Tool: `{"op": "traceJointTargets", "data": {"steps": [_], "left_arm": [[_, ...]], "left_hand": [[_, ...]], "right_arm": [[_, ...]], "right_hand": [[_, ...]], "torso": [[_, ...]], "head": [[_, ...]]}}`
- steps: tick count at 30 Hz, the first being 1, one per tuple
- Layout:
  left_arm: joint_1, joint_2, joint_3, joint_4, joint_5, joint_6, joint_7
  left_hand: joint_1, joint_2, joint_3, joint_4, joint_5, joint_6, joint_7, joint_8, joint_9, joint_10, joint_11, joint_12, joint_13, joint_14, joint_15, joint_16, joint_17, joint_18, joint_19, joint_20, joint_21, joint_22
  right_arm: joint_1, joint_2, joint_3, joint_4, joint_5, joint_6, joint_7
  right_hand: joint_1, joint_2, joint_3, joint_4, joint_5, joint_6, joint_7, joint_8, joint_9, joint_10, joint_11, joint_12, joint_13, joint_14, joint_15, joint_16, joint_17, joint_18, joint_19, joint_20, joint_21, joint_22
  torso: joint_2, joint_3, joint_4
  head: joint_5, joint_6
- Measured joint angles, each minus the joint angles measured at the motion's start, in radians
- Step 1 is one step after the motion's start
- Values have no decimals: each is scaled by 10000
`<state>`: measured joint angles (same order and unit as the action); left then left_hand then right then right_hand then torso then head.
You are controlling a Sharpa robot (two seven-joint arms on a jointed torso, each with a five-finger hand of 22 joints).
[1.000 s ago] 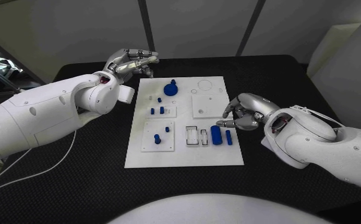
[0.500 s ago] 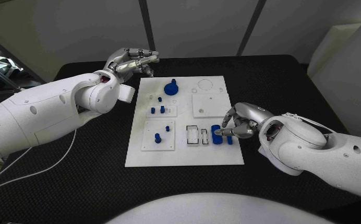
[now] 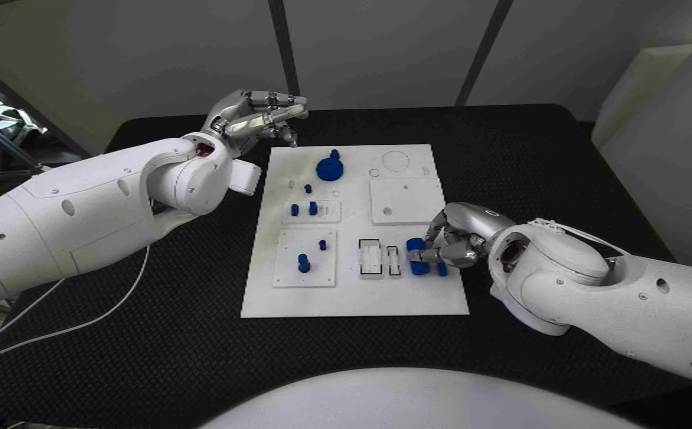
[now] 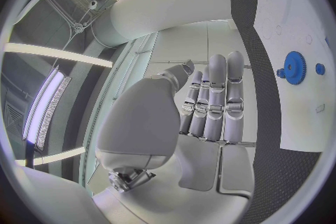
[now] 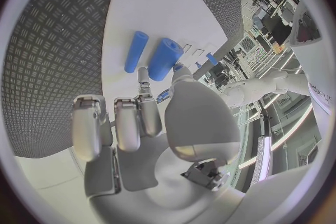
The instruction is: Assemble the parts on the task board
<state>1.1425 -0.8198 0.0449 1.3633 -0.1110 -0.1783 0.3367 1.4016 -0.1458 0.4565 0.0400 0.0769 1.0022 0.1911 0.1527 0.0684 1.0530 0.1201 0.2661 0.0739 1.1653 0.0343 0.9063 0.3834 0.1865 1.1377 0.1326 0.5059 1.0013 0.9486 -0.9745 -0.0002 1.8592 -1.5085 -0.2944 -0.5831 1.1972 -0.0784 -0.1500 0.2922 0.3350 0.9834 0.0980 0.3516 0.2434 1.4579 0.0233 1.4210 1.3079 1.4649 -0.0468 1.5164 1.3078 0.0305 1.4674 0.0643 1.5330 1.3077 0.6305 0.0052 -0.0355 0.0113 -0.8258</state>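
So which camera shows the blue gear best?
The left wrist view: the blue gear shows its toothed rim unobstructed on the task board. The head view shows it small; right wrist view shows only part of it.

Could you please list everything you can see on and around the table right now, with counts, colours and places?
Black table: one, textured black top, under everything.
White task board: one, flat white plate, middle of the table.
Blue gear-shaped part: one, blue, far end of the board, nearer the left hand.
Blue cylinder parts: two, blue, one thick and one thin, lying side by side at the board's near right, at the right hand's fingertips.
Small blue pegs: several, blue, standing in the white blocks on the board's left half.
Left hand: one, silver, raised beyond the board's far left corner, fingers curled, holding nothing.
Right hand: one, silver, at the cylinders; grip unclear.
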Motion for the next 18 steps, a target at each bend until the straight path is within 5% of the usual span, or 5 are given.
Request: {"op": "traceJointTargets", "data": {"steps": [13,18], "left_arm": [[-1,-16,-2,6,0,12,-4],[-2,-25,-3,11,0,17,-6]], "left_hand": [[0,0,0,0,0,0,0,0,1,0,0,0,1,0,0,0,-5,0,0,0,0,1],[0,0,0,0,0,0,0,0,1,0,0,0,1,0,0,0,-5,1,0,0,0,1]], "right_arm": [[-176,357,97,-135,-169,108,-192],[-238,367,71,-70,-242,-296,-255]], "right_hand": [[192,190,-38,-17,110,24,-18,232,145,44,-44,0,-1,0,1,-1,-1,1,0,0,0,-1],[765,542,131,-187,986,162,-127,283,234,93,-93,88,-1,4,-2,-1,-1,0,-1,0,72,-1]], "torso": [[-1,-7,0],[-4,-8,0]], "head": [[42,-22],[52,-16]]}}
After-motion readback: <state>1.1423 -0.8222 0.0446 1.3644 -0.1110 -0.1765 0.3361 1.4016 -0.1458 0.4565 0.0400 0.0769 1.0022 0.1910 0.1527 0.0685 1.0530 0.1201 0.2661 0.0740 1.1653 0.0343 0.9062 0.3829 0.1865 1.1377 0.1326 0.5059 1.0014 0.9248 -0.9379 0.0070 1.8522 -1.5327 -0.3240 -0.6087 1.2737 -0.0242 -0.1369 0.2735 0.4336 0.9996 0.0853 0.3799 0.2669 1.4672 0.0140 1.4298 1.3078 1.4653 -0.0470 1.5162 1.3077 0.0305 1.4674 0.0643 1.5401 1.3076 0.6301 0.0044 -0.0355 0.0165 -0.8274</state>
